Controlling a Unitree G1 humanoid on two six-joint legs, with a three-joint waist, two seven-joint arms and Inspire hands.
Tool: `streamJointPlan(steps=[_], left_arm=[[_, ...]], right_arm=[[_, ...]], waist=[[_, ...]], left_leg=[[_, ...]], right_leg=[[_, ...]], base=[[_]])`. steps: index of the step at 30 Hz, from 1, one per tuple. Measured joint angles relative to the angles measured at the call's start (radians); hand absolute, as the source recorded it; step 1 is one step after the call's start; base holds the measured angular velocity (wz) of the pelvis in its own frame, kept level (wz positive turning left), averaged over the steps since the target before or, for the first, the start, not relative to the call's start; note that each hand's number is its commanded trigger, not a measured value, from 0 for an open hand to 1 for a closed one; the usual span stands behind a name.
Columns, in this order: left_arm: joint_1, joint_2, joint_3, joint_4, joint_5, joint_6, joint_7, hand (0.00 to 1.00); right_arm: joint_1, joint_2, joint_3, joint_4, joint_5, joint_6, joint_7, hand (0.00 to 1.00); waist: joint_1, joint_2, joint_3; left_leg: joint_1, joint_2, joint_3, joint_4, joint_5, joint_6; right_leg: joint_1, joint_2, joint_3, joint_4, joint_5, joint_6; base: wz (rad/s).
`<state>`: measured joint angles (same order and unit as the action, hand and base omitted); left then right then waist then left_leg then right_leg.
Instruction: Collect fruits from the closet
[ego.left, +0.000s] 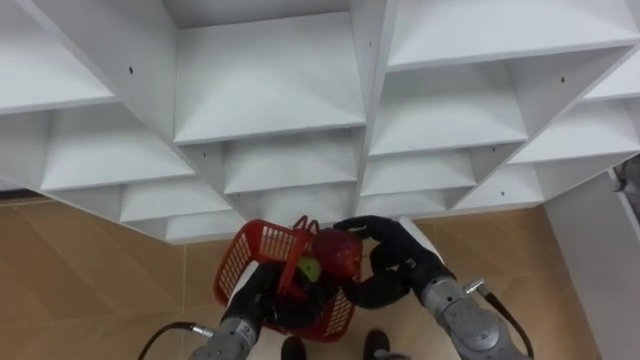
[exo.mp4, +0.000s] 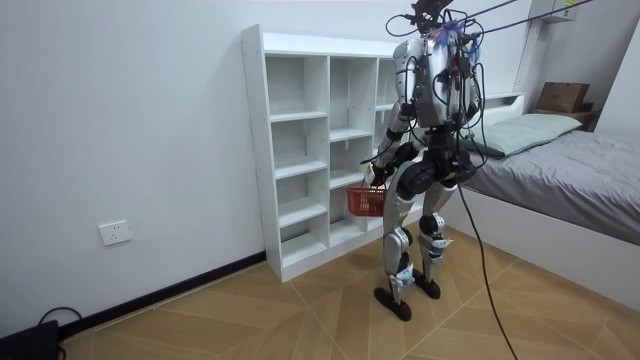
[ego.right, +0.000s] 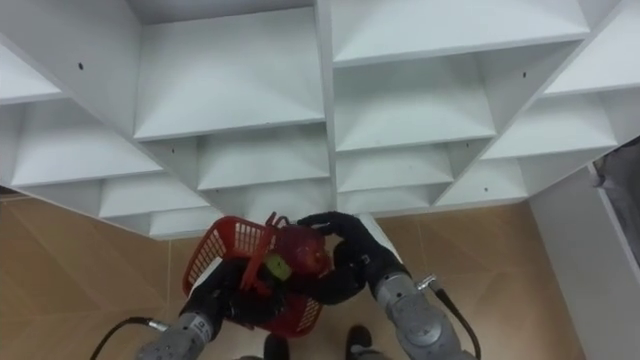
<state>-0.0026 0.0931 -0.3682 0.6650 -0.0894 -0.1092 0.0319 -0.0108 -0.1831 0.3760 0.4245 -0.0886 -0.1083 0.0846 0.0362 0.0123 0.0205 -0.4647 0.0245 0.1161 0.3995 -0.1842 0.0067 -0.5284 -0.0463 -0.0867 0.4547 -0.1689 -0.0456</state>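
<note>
**Red fruit held over the basket, ready for deposit**

At the basket's lower left: left hand, dark fingers curled at the handle of the red plastic lattice basket, carried low in front of the white open-fronted shelf unit. Over the basket's open top, toward its right rim: round red fruit. Just below that fruit, inside the basket: a small yellow-green piece, kind not discernible. Just right of the basket: right hand, clenched round the red fruit from the right and from above, wrist bent inward, forearm entering from lower right.

Fruit round, hence no long axis to align. Basket opening directly beneath the fruit and to the left of the right palm. Right hand the nearer of the two, in full contact with the fruit.

Judged step: depositing the fruit. Next move probably a short lowering, then a release of the fingers, with only the basket's right rim to clear.
</note>
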Motion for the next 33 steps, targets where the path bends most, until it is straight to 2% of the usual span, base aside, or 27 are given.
streamJointPlan(steps=[10, 11, 12, 13, 22, 33], left_arm=[[-0.013, -0.002, -0.007, -0.010, 0.002, -0.006, -0.003, 1.00], [-0.013, -0.002, -0.008, -0.010, 0.002, -0.006, -0.003, 1.00], [-0.010, -0.002, -0.009, -0.010, 0.003, -0.006, -0.003, 1.00], [-0.010, -0.002, -0.009, -0.010, 0.003, -0.006, -0.003, 1.00], [-0.010, 0.002, -0.010, -0.024, 0.001, -0.006, 0.003, 1.00], [-0.011, -0.001, -0.028, -0.057, -0.006, -0.011, 0.007, 1.00]], right_arm=[[-0.003, -0.004, 0.015, 0.036, -0.001, 0.001, 0.027, 1.00], [-0.001, -0.004, 0.016, 0.044, 0.000, 0.001, 0.029, 0.51], [-0.001, -0.003, 0.016, 0.047, 0.000, 0.001, 0.029, 0.06], [-0.001, -0.003, 0.016, 0.049, 0.000, 0.000, 0.029, 0.00], [0.004, -0.006, 0.028, 0.086, -0.027, 0.001, 0.041, 0.00], [0.024, -0.006, 0.039, 0.112, -0.078, 0.013, 0.112, 0.00]], waist=[[0.000, 0.002, 0.0005], [0.000, 0.002, 0.0006], [0.000, 0.002, 0.0006], [0.000, 0.002, 0.0006], [-0.001, 0.002, 0.0007], [-0.005, 0.000, 0.0012]], left_leg=[[-0.022, 0.000, 0.003, 0.009, 0.000, 0.000], [-0.023, 0.000, 0.003, 0.009, 0.000, 0.000], [-0.024, 0.000, 0.003, 0.009, 0.000, 0.000], [-0.025, 0.000, 0.003, 0.010, 0.000, 0.000], [-0.028, 0.001, 0.000, 0.007, 0.000, 0.000], [-0.029, 0.000, 0.005, 0.006, 0.000, 0.000]], right_leg=[[-0.025, -0.001, 0.004, 0.013, -0.003, -0.001], [-0.027, -0.001, 0.004, 0.014, -0.003, -0.001], [-0.028, -0.001, 0.004, 0.014, -0.003, -0.001], [-0.030, -0.001, 0.004, 0.014, -0.003, -0.001], [-0.031, 0.000, 0.004, 0.009, -0.002, -0.001], [-0.035, 0.000, 0.006, 0.012, -0.003, -0.001]], base=[[0.00], [0.00], [0.00], [0.00], [0.00], [0.00]])
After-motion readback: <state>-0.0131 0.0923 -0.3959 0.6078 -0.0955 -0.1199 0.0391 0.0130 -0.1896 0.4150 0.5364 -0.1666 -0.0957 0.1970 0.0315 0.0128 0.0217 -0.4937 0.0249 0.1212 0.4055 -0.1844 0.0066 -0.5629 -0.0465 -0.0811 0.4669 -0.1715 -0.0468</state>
